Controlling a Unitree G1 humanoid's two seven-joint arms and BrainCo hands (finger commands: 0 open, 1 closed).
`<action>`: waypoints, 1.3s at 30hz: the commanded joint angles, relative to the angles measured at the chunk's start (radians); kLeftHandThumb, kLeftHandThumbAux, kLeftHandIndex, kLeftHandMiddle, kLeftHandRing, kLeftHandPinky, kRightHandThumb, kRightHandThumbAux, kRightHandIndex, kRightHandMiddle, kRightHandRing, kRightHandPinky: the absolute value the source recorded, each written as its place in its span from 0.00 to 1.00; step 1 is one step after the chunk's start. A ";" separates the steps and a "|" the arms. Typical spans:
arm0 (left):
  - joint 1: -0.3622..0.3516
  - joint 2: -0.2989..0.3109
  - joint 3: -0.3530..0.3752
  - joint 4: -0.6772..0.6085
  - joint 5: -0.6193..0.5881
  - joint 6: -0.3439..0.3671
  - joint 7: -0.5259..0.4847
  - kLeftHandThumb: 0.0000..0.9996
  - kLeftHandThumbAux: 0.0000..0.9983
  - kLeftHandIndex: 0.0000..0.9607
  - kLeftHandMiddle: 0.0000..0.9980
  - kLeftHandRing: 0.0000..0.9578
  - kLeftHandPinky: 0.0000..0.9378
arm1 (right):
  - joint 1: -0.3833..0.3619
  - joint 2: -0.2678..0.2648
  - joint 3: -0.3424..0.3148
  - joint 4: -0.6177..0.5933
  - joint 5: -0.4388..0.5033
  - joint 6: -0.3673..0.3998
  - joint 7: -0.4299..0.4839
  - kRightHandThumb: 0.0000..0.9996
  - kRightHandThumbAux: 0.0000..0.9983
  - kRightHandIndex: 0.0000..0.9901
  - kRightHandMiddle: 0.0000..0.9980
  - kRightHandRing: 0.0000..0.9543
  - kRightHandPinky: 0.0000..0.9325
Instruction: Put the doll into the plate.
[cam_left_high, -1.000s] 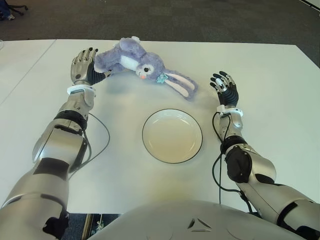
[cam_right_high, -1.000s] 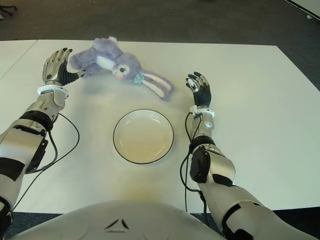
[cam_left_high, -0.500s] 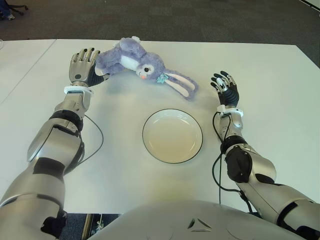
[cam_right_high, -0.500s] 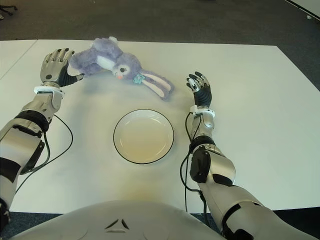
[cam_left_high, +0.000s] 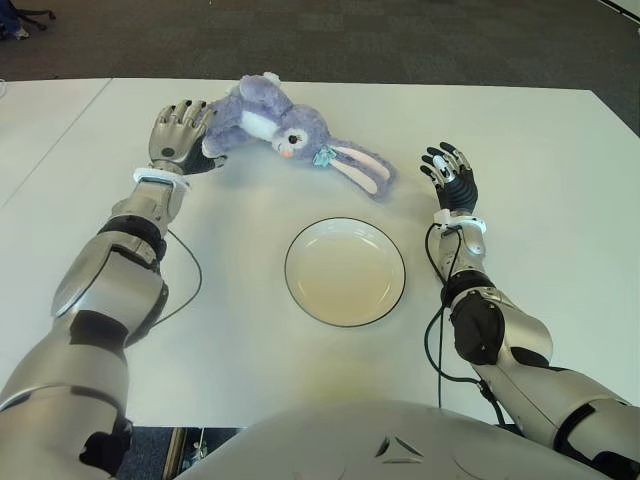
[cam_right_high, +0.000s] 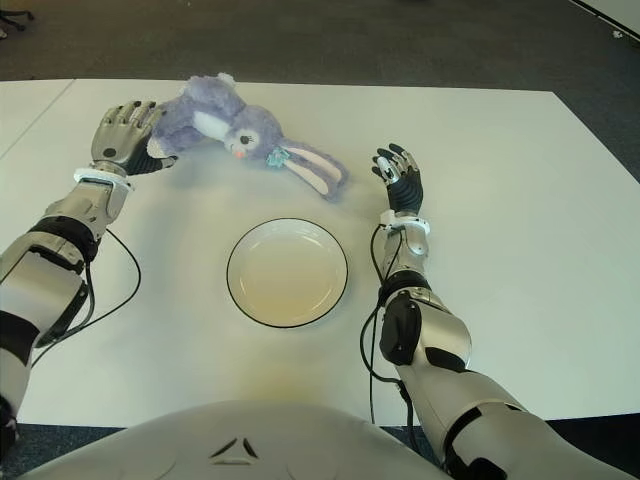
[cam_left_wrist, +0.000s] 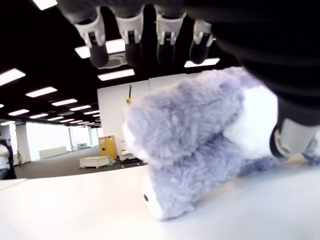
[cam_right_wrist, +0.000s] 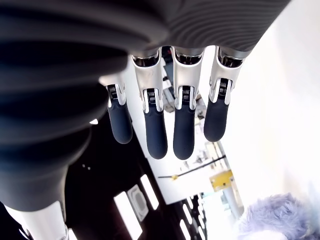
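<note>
The fingers (cam_left_wrist: 132, 42) of the left hand (cam_left_high: 178, 132) are spread wide and reach over the back end of the doll (cam_left_high: 283, 131); the thumb sits low by the doll's white tummy; nothing is squeezed yet, so I think the hand is getting ready to close around the soft body and lift it. The hand is right up against the doll, at its left end, far back on the table (cam_left_high: 520, 120); that seems a good spot, since the body is the fattest part to hold.

The right hand (cam_left_high: 453, 178) shows near the doll's ears, on their right side, a little apart; its fingers (cam_right_wrist: 156, 131) are half bent and hold nothing; it looks idle.

The doll is a fluffy bunny, purple-grey with a white front, a pink nose and long ears that are pink inside; there is a small blue-green bit at its neck; it lies on its side on the table, ears pointing toward the right hand.

The plate (cam_left_high: 344, 272) is white with a dark rim; it sits closer to the robot, just in front of the doll, with nothing in it; the doll is not in it yet.
</note>
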 joint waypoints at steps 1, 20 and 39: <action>-0.057 -0.023 -0.079 0.028 0.081 0.017 -0.026 0.19 0.46 0.00 0.00 0.00 0.00 | 0.199 0.071 -0.020 0.142 0.022 0.168 -0.031 0.06 0.73 0.24 0.32 0.33 0.30; -0.125 -0.071 -0.188 0.058 0.156 0.029 -0.021 0.16 0.48 0.00 0.00 0.00 0.00 | 0.204 0.070 -0.034 0.142 0.031 0.183 -0.026 0.07 0.74 0.25 0.33 0.34 0.30; -0.143 -0.110 -0.181 0.067 0.137 0.078 -0.036 0.20 0.50 0.00 0.00 0.00 0.00 | 0.204 0.057 -0.028 0.141 0.022 0.185 -0.028 0.05 0.76 0.24 0.34 0.35 0.30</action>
